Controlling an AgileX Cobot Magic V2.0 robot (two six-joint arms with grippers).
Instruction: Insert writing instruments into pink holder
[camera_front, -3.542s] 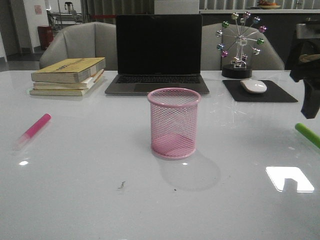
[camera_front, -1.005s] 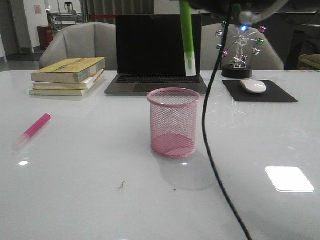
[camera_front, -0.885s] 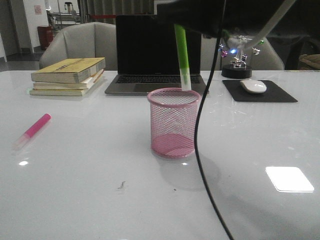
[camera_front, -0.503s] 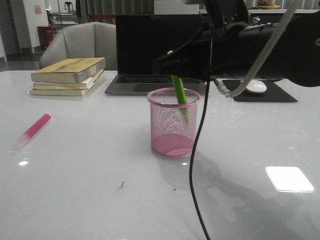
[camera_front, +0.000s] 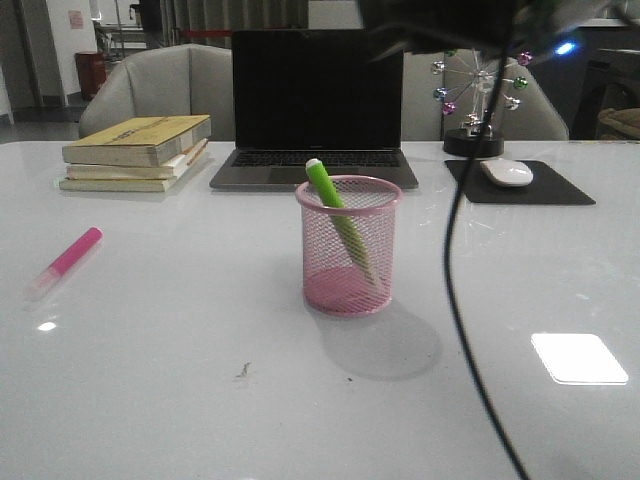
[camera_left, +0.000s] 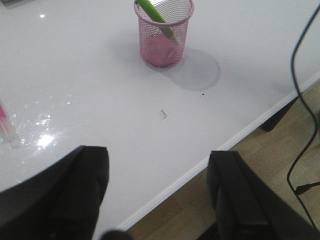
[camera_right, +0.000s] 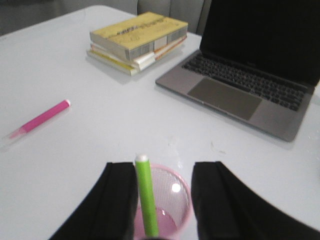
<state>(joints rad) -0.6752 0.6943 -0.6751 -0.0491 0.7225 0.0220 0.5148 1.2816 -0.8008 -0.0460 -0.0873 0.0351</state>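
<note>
From the front you see the bright green marker (camera_front: 338, 218) leaning inside the round pink wire-mesh cup (camera_front: 348, 245), propped on its rim; the magenta marker (camera_front: 64, 262) lies well apart.

Your left gripper (camera_left: 155, 200) hangs spread and empty.

Your right gripper (camera_right: 159, 200) gapes above the cup (marker released). No writing is legible.

Office desk: laptop (camera_front: 317, 105), stacked books (camera_front: 137, 152), mouse (camera_front: 507, 172) on pad (camera_front: 520, 185).
</note>
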